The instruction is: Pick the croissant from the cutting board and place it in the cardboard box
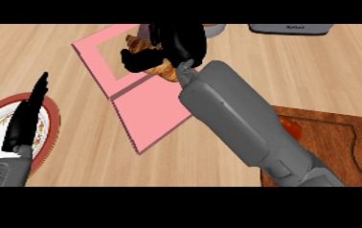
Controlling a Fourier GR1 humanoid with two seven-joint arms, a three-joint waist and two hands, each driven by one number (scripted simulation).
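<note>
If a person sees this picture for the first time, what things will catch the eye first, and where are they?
First comes the right hand at the top centre, its black fingers curled round the brown croissant above the pink box, which lies open on the wooden counter. The left hand rests open at the left edge over a plate, and a dark cutting board with something red on it shows at the lower right.
</note>
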